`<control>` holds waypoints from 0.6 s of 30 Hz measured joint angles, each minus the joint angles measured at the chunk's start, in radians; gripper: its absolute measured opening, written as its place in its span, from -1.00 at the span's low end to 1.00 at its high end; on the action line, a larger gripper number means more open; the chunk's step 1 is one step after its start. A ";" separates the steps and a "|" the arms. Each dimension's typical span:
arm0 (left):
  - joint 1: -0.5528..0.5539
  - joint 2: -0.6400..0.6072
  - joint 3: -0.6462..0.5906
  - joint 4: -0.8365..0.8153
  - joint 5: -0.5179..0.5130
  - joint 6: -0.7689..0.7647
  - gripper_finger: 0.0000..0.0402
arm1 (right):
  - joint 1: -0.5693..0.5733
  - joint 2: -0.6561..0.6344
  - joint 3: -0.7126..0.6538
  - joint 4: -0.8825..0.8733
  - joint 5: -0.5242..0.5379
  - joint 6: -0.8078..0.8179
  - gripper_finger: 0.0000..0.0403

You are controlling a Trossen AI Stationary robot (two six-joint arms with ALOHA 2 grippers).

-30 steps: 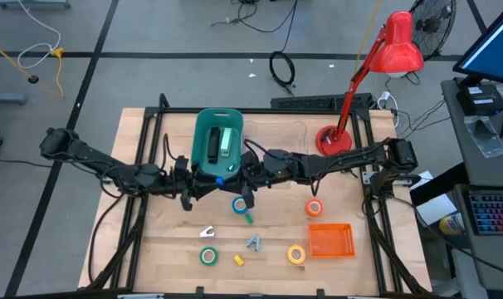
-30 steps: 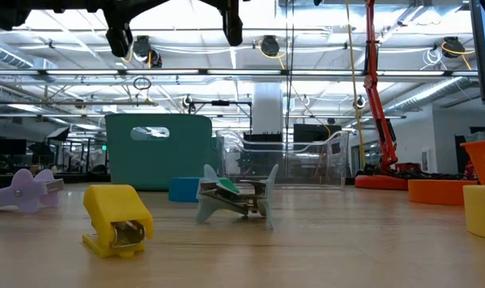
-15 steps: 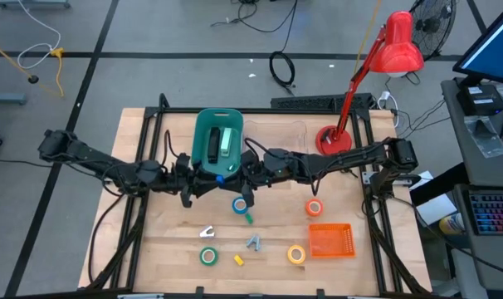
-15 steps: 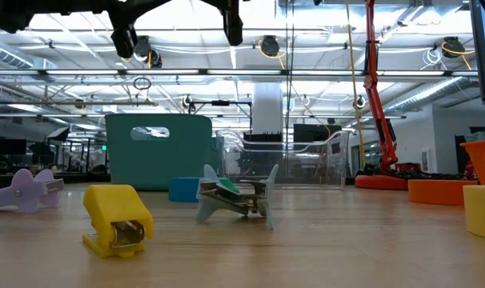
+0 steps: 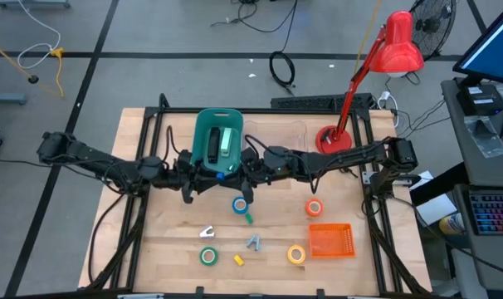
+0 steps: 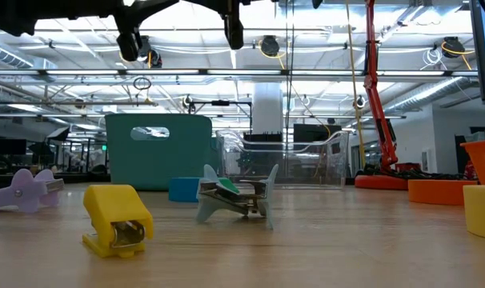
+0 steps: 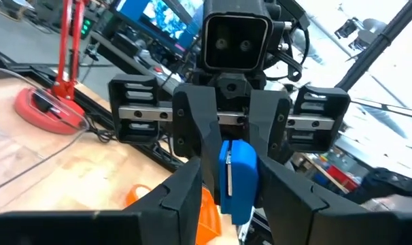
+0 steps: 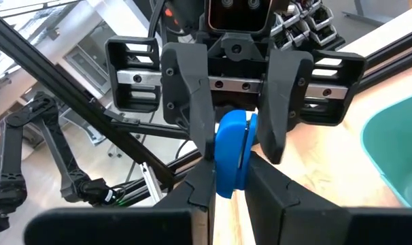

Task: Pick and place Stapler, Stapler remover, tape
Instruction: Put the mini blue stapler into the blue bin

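Observation:
A small blue stapler (image 5: pixel 221 177) hangs in the air just in front of the teal bin (image 5: pixel 198 137), between my two grippers. My left gripper (image 5: pixel 214 178) comes at it from the table's left and my right gripper (image 5: pixel 229 177) from the right, and only the right one is shut on it. A black stapler (image 5: pixel 212 145) and a pale green one (image 5: pixel 227 143) lie in the bin. On the table lie the tape rolls: blue (image 5: pixel 240 204), orange-red (image 5: pixel 314 208), yellow (image 5: pixel 296 254) and green (image 5: pixel 207 256). Stapler removers lie there too: grey (image 5: pixel 253 242), yellow (image 5: pixel 238 260) and pale (image 5: pixel 207 233). My left gripper has the blue stapler's left-hand end (image 8: pixel 223 139) between its two still open fingers (image 8: pixel 192 102). The fingers lie level and come from the table's left. The stapler is lifted clear of the table. My right gripper pinches the stapler's right-hand end (image 7: pixel 241 167) between its two fingers (image 7: pixel 196 136). These fingers lie level too, coming from the table's right and facing the left gripper. The stapler hangs from my right gripper's hold alone.
An orange basket (image 5: pixel 329 241) stands at the near right. The red desk lamp's base (image 5: pixel 333 139) stands at the far right, next to a clear container (image 5: pixel 289 137) beside the bin. A small green piece (image 5: pixel 248 218) lies by the blue tape.

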 joint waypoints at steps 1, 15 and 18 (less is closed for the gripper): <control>0.004 0.000 0.000 0.000 0.013 -0.001 -0.36 | 0.000 0.000 0.000 -0.001 0.001 0.000 -0.78; 0.054 0.000 -0.002 0.033 0.102 0.015 -0.71 | -0.001 -0.003 -0.001 -0.003 0.005 0.002 -0.72; 0.054 0.000 -0.002 0.034 0.103 0.015 -0.71 | 0.000 -0.003 -0.001 -0.003 0.005 0.000 -0.67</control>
